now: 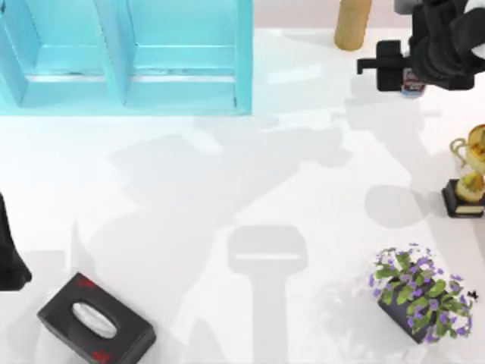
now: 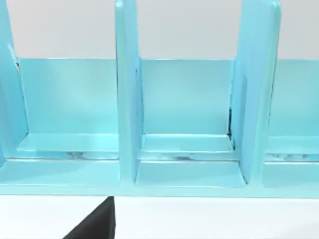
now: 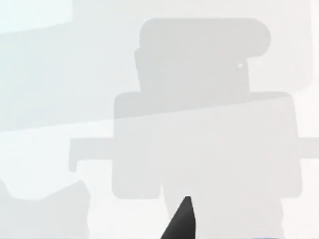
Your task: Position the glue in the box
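Observation:
The glue (image 1: 411,85) stands at the table's far right, and just a bit of its white body with the blue-and-red label pokes out from under my right arm. My right gripper (image 1: 421,67) hangs directly above it, black and bulky, hiding the cap. The box (image 1: 125,57) is a light blue case with upright dividers, lying at the far left of the table. In the left wrist view the box (image 2: 184,114) faces the camera with its compartments open. My left gripper (image 1: 9,254) is parked at the table's left edge.
A tan cylinder (image 1: 352,23) stands at the back, left of the right arm. A gold trophy (image 1: 468,182) on a black base sits at the right edge. A pot of purple flowers (image 1: 420,292) is at the front right, and a black tissue box (image 1: 95,318) at the front left.

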`<act>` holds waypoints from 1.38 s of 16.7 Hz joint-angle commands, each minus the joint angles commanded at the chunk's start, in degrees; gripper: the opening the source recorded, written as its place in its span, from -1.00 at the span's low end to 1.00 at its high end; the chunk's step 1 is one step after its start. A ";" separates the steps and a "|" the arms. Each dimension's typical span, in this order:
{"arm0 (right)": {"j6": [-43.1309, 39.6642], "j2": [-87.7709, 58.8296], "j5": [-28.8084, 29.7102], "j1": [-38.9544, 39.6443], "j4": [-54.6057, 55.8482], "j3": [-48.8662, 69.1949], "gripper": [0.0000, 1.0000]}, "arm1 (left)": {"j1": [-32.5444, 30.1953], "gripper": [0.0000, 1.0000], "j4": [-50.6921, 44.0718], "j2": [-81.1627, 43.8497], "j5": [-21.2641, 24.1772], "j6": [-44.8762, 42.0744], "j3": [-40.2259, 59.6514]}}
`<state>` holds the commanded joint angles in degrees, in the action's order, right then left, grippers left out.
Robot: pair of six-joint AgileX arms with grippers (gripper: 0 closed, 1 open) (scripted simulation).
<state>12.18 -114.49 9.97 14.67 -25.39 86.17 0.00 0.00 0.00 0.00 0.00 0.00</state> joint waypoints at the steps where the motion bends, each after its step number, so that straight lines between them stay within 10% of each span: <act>1: -1.99 2.16 -1.73 -2.45 -0.20 -1.76 -1.00 | 0.00 1.00 0.00 0.00 0.00 0.00 0.00; 14: -38.23 37.65 -28.62 -47.97 -5.39 -34.34 -1.00 | 0.00 1.00 0.00 0.00 0.00 0.00 0.00; 23: -41.53 40.12 -30.63 -51.62 -5.24 -37.77 -1.00 | 0.00 1.00 0.00 0.00 0.00 0.00 0.00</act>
<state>-29.35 -74.37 -20.66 -36.95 -30.63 48.39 0.00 0.00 0.00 0.00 0.00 0.00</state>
